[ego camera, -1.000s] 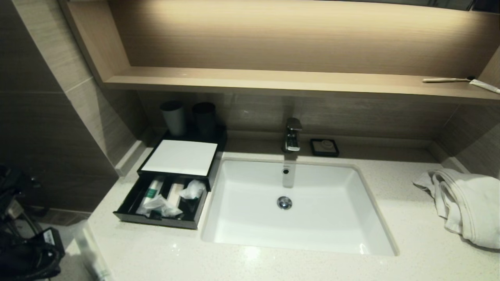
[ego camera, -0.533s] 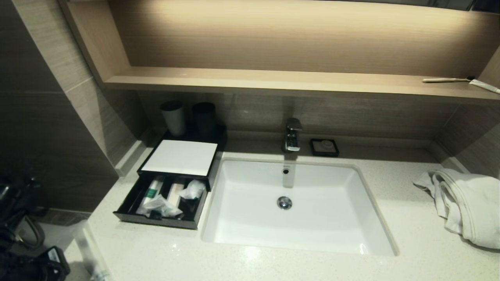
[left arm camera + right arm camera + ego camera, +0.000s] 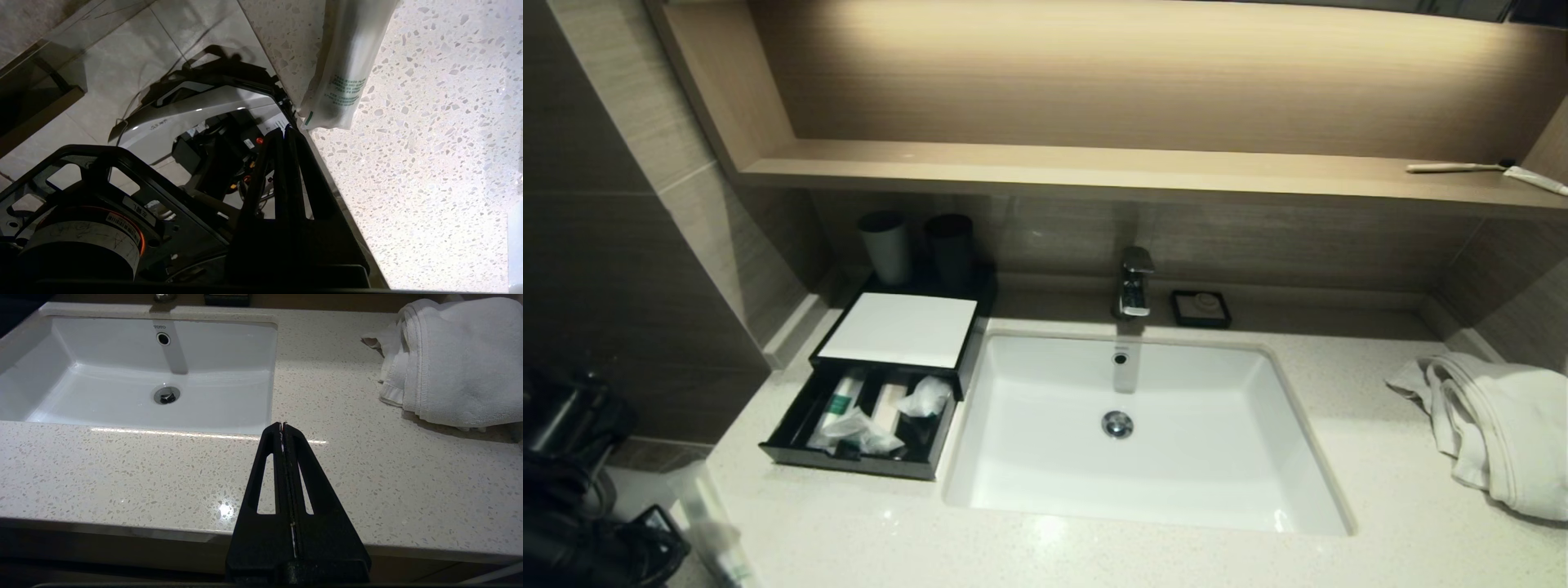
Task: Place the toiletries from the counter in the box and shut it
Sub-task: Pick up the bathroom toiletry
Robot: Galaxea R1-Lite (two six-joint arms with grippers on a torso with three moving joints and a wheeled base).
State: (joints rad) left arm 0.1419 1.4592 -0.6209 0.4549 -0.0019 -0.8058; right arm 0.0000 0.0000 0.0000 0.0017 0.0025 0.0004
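While your left gripper (image 3: 286,132) is hanging off the counter's (image 3: 1094,555) near-left corner with jaws pressed together and empty, a slim clear-sleeved pack (image 3: 347,69) is lying just beside it; the box's (image 3: 898,327) drawer (image 3: 849,461) is sitting open with packets inside, and your right gripper (image 3: 283,426) is idling, jaws together.

You are looking at the box (image 3: 895,330) sitting left of the sink (image 3: 1045,490) on the counter (image 3: 1388,539), cups (image 3: 886,245) standing behind it, a towel (image 3: 1494,433) lying far right.
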